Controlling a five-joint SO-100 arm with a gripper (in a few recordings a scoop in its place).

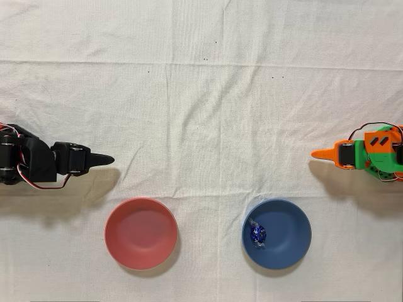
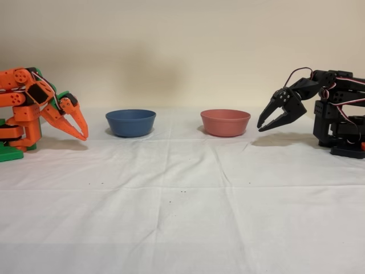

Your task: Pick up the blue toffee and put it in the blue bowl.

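The blue toffee (image 1: 257,234) lies inside the blue bowl (image 1: 295,220), on the bowl's floor toward its left side in the overhead view, its dark foil catching the light and a pale twisted end pointing up and left. From the side we cannot see the candy at all; the wall of the bowl (image 2: 130,123) hides it.

The bowl sits on a white cloth (image 1: 201,107), creased and marked by fold lines, which covers the whole table. Well apart from it, to the left in the overhead view, stands a red-pink bowl (image 1: 140,233) of about the same size; we see nothing in it. In the fixed view the order is reversed, with the pink bowl (image 2: 225,122) to the right of the blue one.

The orange gripper (image 1: 322,153) is at the right edge of the overhead view, up and right of the blue bowl and clear of its rim. In the fixed view, our gripper (image 2: 82,136) points down at the cloth just left of the bowl, its two fingers tapering together until their tips meet, with nothing held between them. The orange arm (image 2: 25,103) is folded back over its green base.

Across the table the black arm (image 2: 333,108) stands idle, its claws parted.
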